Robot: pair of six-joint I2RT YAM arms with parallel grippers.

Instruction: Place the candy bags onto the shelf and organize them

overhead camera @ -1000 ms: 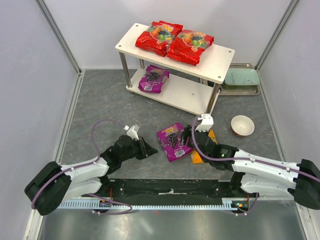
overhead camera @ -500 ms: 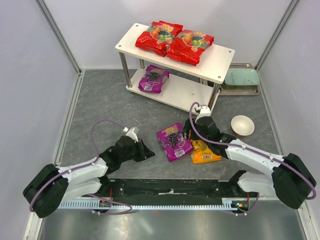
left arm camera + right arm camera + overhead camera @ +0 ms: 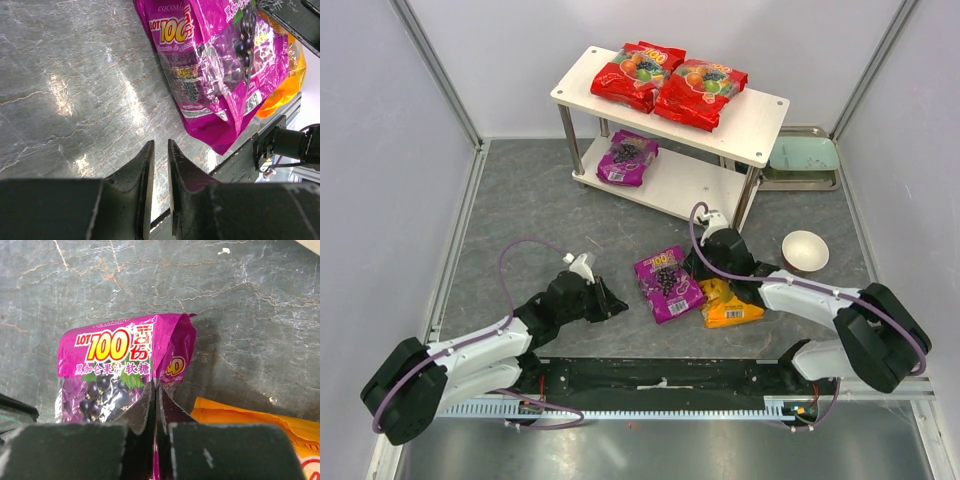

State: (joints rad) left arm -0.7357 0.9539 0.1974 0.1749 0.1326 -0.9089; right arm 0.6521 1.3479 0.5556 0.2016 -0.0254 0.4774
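The shelf [image 3: 760, 108] stands at 12 o'clock on the grey marbled worktop [image 3: 520, 220]. On its top board the left red bag [image 3: 636, 72] and the right red bag [image 3: 700, 92] lie side by side and touching. A yellow "100" can just be made out on the left one. The shelved purple bag [image 3: 626, 158] lies at the 9 o'clock end of the lower board, its print too small to read.

Two pouches are still off the shelf, on the worktop toward 6 o'clock. The near purple bag [image 3: 666, 285] lies flat. The orange bag [image 3: 732, 305] is at its 4 o'clock, with one edge tucked under it.

The right wrist view shows the near purple bag [image 3: 105, 375] with "LOT 100" in yellow. A line of white Chinese characters runs beneath, above a picture of dark berries. The right gripper [image 3: 696, 262] [image 3: 155, 390] is at the bag's 1 o'clock corner, its jaws pinching the crumpled edge of the film. The orange bag [image 3: 260, 422] is at 4 o'clock in that view, its lettering cut off.

The left gripper [image 3: 616, 297] [image 3: 160, 147] sits low at the purple bag's 9 o'clock and is not touching it. Its jaws are drawn almost together with nothing between them. Its camera reads "LOT 100" and white "cocoal", the rest lost in a fold, on the near purple bag [image 3: 220, 65].

A white bowl [image 3: 805, 250] sits at 3 o'clock. A pale green tray [image 3: 803, 155] is at 2 o'clock, beside the shelf.
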